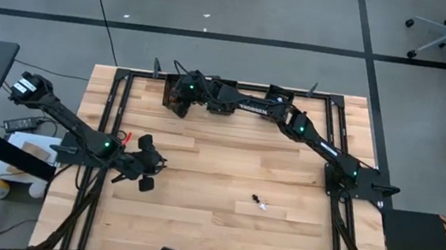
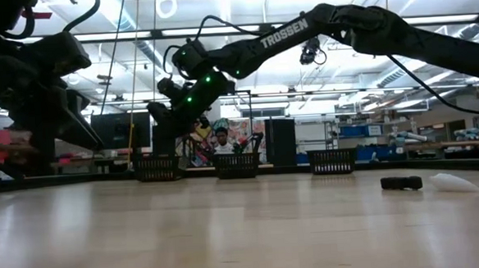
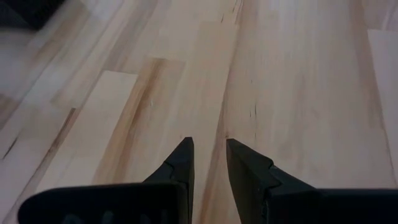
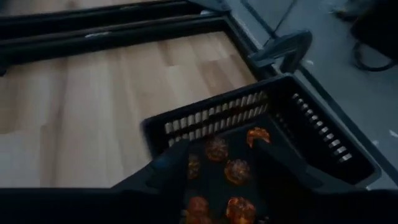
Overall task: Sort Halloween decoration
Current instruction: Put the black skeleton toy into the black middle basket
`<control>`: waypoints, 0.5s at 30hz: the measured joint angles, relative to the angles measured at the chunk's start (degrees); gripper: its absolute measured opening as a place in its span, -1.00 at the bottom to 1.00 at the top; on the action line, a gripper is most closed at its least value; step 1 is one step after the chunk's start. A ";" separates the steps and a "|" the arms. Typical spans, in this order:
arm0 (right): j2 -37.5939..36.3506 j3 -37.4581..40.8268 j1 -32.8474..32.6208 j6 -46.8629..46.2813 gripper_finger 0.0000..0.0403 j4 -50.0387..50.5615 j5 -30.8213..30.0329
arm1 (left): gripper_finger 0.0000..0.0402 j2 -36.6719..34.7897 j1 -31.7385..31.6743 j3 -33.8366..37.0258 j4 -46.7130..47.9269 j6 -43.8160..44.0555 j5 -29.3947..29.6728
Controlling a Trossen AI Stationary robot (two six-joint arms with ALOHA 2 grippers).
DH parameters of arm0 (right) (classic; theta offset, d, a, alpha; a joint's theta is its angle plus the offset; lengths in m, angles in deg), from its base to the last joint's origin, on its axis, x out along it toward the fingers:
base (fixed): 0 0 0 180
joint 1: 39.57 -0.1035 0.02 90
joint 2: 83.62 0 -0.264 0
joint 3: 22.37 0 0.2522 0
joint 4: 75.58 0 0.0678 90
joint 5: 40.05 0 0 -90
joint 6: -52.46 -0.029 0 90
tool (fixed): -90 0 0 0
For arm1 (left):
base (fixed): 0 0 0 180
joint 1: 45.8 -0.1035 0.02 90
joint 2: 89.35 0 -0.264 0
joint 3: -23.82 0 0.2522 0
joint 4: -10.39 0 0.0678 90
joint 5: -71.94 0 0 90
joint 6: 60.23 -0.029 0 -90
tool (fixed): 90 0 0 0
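Pale wooden plank bench [image 1: 217, 167] fills the near ground. R end effector [image 4: 227, 163], fingers apart w/ nothing between them, hangs over a black slotted plastic bin [image 4: 323, 134] at the far edge, left of centre. Inside it lie small orange round trinkets [image 4: 237, 170]. L end effector [image 3: 208, 160], fingers narrowly apart & empty, hovers low over the bench's left side. Two tiny trinkets, one black and one white, lie loose right of centre, near the front.
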 joint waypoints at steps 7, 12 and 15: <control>-6.94 -0.31 -3.80 6.81 -0.13 9.17 2.26 | -0.64 0.02 1.21 0.00 0.38 0.09 -0.01; -9.03 0.02 -8.36 11.09 -0.19 25.35 -3.31 | -0.64 0.11 1.97 0.00 1.44 0.10 -0.17; -11.00 -0.20 -10.52 11.33 -0.20 34.92 -5.84 | -0.64 0.11 2.11 0.00 1.61 0.10 -0.15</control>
